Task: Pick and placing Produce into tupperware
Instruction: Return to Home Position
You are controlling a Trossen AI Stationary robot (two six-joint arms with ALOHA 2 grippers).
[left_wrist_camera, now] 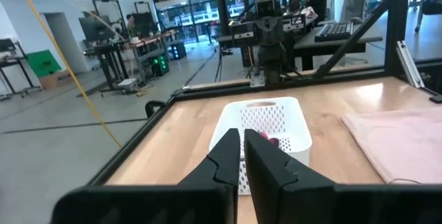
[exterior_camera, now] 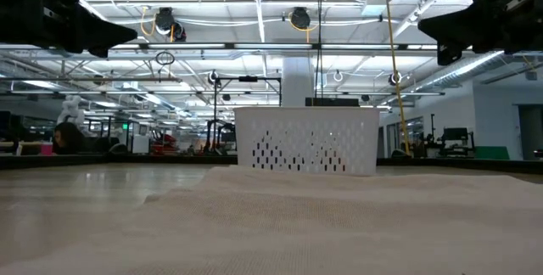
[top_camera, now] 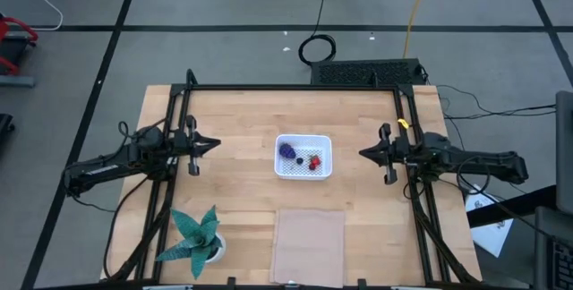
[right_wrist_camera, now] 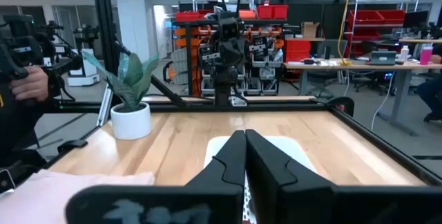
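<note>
The white tupperware (top_camera: 303,157) stands at the table's middle; it also shows in the low view (exterior_camera: 306,140) and the left wrist view (left_wrist_camera: 266,131). In it lie the purple lump (top_camera: 287,150), the red piece (top_camera: 314,160) and a small dark ball (top_camera: 299,159). My left gripper (top_camera: 213,144) hovers shut and empty to the tupperware's left. My right gripper (top_camera: 363,153) hovers shut and empty to its right. Both point at the tupperware.
A teal spiky potted plant (top_camera: 195,234) stands at the near left corner. A flat pinkish rectangle (top_camera: 309,244) lies at the near edge, in front of the tupperware. A black frame (top_camera: 295,88) runs along the table's far edge and sides. A person's hand (right_wrist_camera: 27,86) shows beyond the table.
</note>
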